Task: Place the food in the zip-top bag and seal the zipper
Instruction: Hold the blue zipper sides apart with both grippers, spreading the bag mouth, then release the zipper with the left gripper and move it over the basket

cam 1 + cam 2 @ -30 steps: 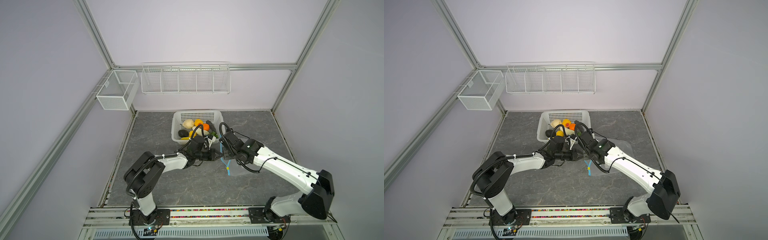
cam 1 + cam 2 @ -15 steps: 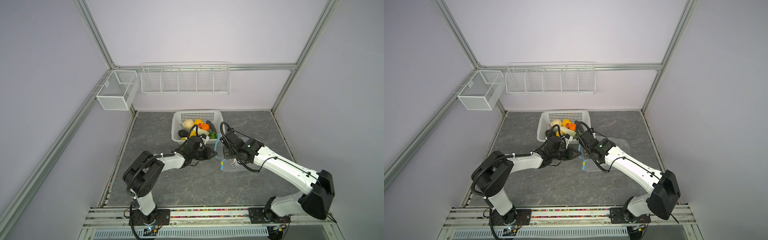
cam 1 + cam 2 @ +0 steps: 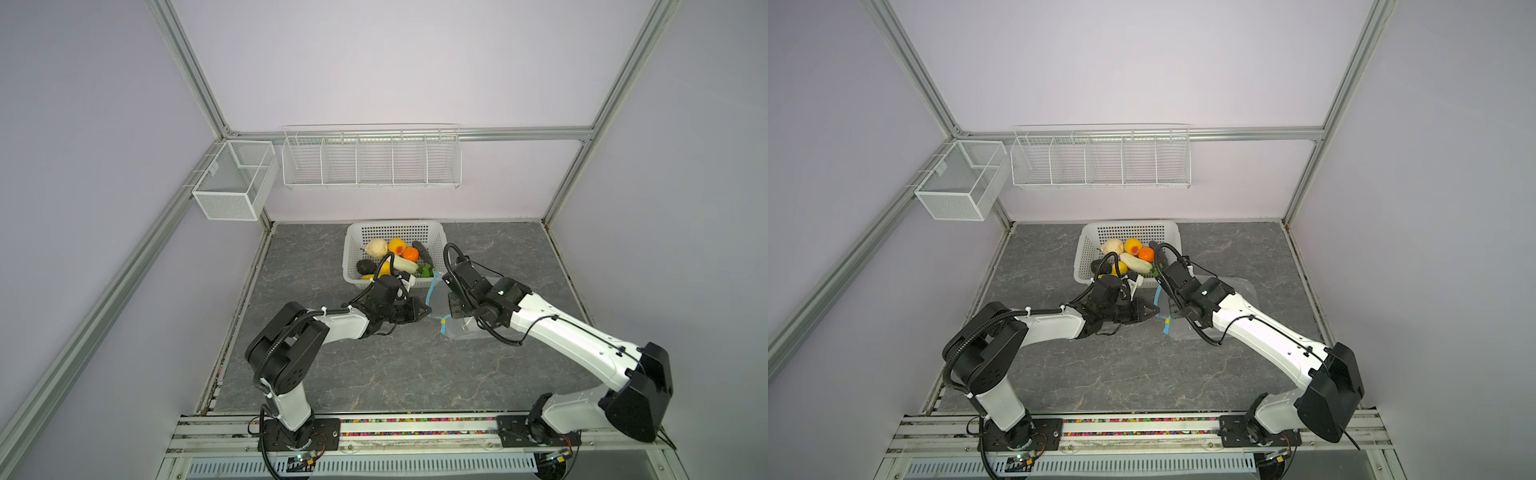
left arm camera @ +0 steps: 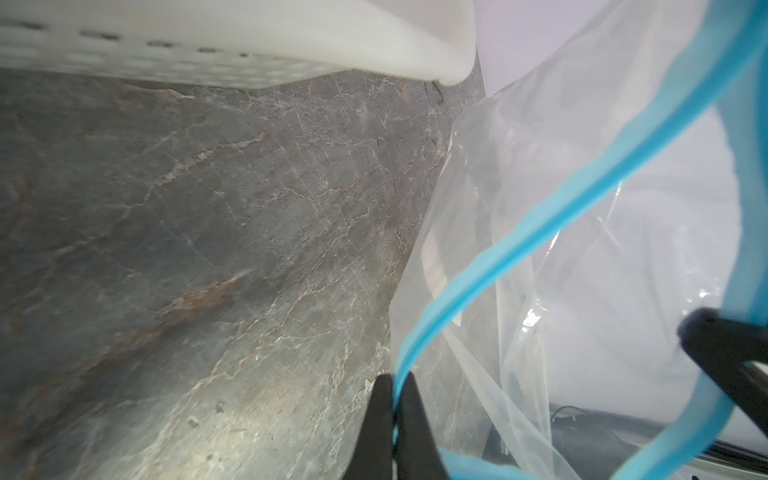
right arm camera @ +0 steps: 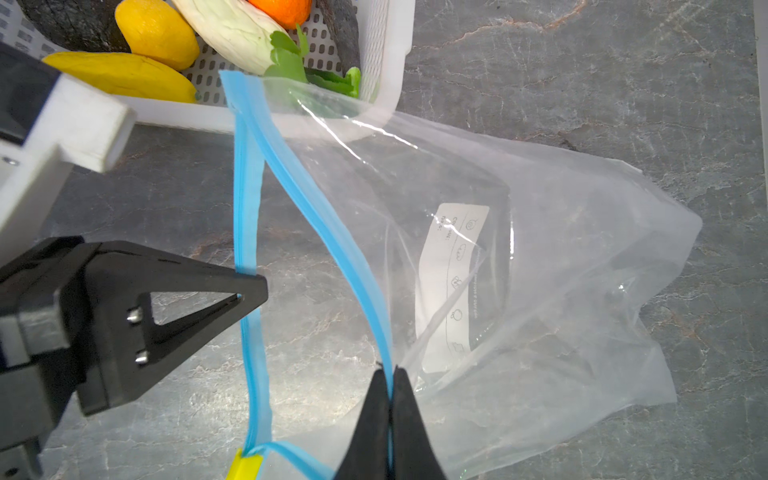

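The clear zip-top bag [image 5: 540, 270] lies on the grey table beside the white basket, with its mouth pulled apart. My left gripper [image 5: 259, 291] is shut on one lip of the blue zipper [image 5: 247, 208]. Across the gap, my right gripper [image 5: 390, 374] is shut on the other lip [image 5: 332, 232]. The yellow slider tab [image 5: 245, 465] sits at the end where the lips meet. In a top view both grippers, left [image 3: 428, 311] and right [image 3: 452, 308], flank the raised zipper [image 3: 430, 291]. The food [image 3: 395, 257] lies in the basket: yellow, orange, white, black and leafy green [image 5: 299, 66] pieces.
The white perforated basket [image 3: 392, 226] stands at the back middle, its near corner [image 5: 390, 62] touching the bag's mouth. A wire rack [image 3: 372, 158] hangs on the back wall and a mesh box [image 3: 232, 183] on the left wall. The left wrist view shows the basket wall [image 4: 249, 41] close above the table.
My left gripper has moved a little to the left with its lip of the zipper. The bag's mouth has lifted and spread wider beside the basket.
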`<state>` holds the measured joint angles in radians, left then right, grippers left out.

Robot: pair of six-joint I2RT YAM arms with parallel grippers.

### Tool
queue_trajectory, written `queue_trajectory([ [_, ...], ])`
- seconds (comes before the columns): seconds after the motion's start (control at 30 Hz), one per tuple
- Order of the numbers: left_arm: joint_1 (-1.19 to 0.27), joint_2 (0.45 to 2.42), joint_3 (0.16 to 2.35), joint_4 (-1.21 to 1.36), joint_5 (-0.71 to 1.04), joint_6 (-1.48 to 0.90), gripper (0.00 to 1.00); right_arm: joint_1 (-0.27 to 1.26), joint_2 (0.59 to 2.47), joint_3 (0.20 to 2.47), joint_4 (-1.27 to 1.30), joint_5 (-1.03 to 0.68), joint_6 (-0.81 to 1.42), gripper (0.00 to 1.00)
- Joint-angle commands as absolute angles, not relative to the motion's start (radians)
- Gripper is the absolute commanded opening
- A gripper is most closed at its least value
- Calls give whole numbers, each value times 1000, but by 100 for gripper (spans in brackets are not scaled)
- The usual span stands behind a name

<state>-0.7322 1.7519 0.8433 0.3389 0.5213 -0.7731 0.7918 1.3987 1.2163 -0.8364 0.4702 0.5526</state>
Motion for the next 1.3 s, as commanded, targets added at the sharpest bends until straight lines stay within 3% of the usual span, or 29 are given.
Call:
queue_trajectory([
  [0.0,-731,1737,849,307,508,-750,4,785,1380,1201,-832,464,548,6],
  [0.57,-766,1663,940,199,442,-695,37,791,1424,1191,-795,407,557,6],
  [0.87,-759,1601,957,143,391,-679,45,791,1438,1193,-793,403,557,6],
  [1.13,-706,1530,1034,-64,258,-614,54,790,1436,1191,-789,398,555,6],
  [1.27,-671,1536,1144,-233,162,-557,67,791,1432,1189,-782,396,552,6],
])
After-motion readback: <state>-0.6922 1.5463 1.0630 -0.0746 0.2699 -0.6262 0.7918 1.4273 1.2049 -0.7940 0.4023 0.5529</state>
